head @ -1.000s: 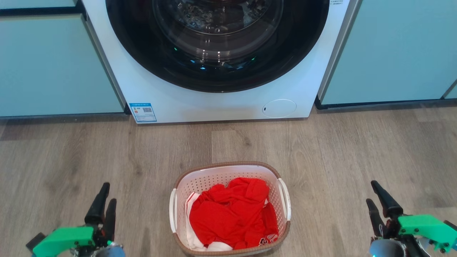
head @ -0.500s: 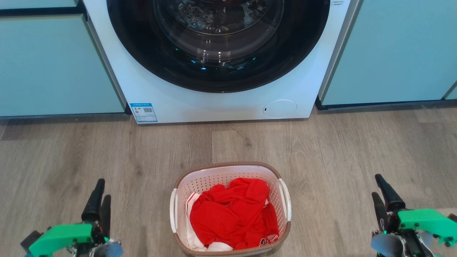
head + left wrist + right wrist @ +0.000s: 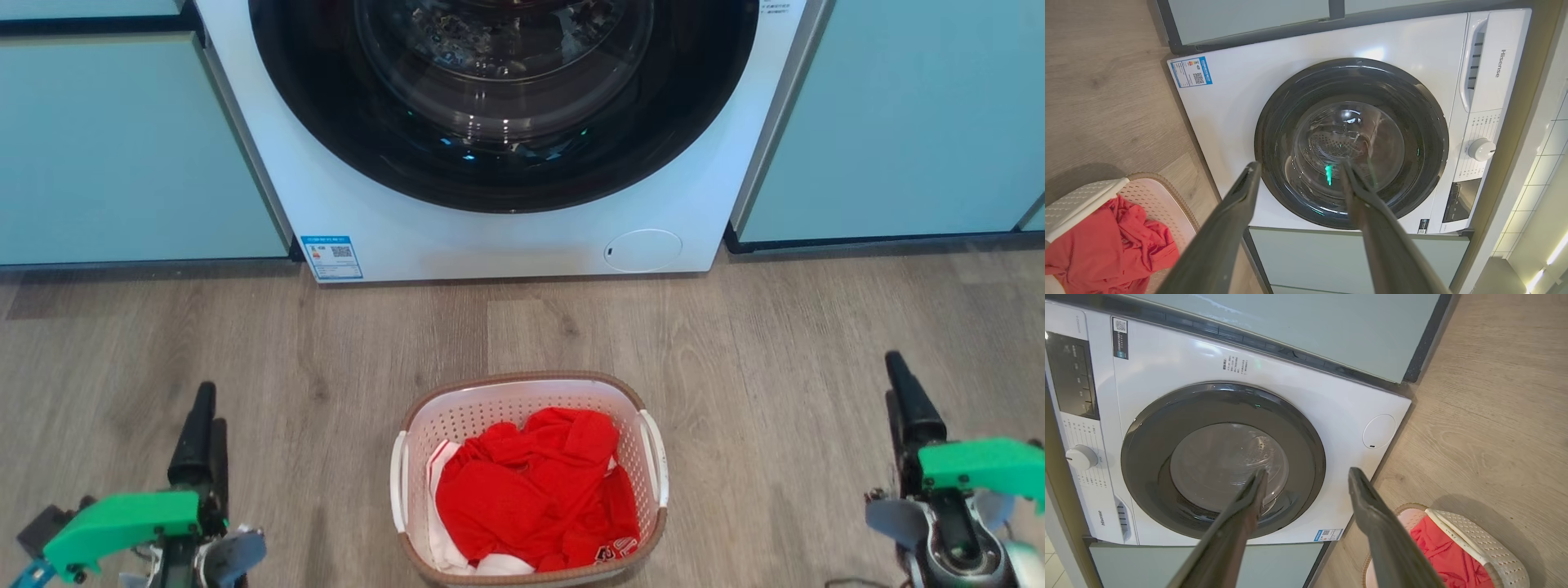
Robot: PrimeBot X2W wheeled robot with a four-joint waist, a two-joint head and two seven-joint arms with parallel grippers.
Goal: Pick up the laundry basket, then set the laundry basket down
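Green-mounted left end effector (image 3: 209, 408): jaws apart, empty; has swung outward and forward.
White laundry basket (image 3: 490, 408): unmoved on the floor (image 3: 326, 343), midway between both arms.
Matching right end effector (image 3: 896, 377): jaws apart, empty; swung outward too.
Meaning: arms flank the handles (image 3: 658, 457); lift not begun.

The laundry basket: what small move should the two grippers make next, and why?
Probably swing both arms inward toward its side handles. The laundry basket stands on the floor untouched, while the left gripper and the right gripper hang open, far out on either side of it.
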